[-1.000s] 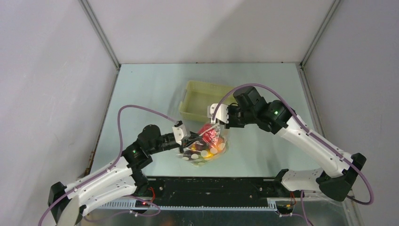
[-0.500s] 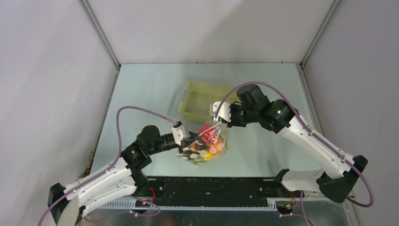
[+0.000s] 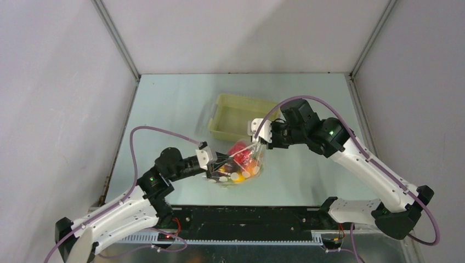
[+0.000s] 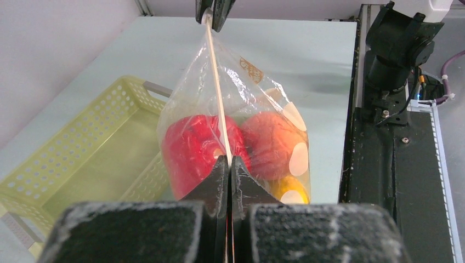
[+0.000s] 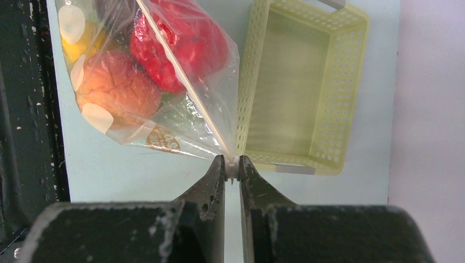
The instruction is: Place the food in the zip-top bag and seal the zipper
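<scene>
The zip-top bag (image 3: 243,163) is clear with white dots and hangs stretched between my two grippers above the table. The food is inside it: a red piece (image 4: 192,148), an orange-red piece (image 4: 268,139) and a yellow piece (image 4: 288,189). The zipper (image 4: 217,93) runs taut as a pale strip from one gripper to the other. My left gripper (image 4: 229,160) is shut on the zipper's near-left end. My right gripper (image 5: 232,164) is shut on a small white slider at the far-right end. Both also show in the top view, left gripper (image 3: 215,164) and right gripper (image 3: 257,138).
The pale yellow latticed basket (image 3: 244,101) stands just behind the bag with nothing in it, close to my right gripper; it also shows in the right wrist view (image 5: 329,93). A black rail (image 3: 247,216) with the arm bases runs along the table's near edge.
My right gripper has drawn a little to the right and my left gripper a little to the left. The bag between them has shifted slightly and its zipper is pulled tighter.
</scene>
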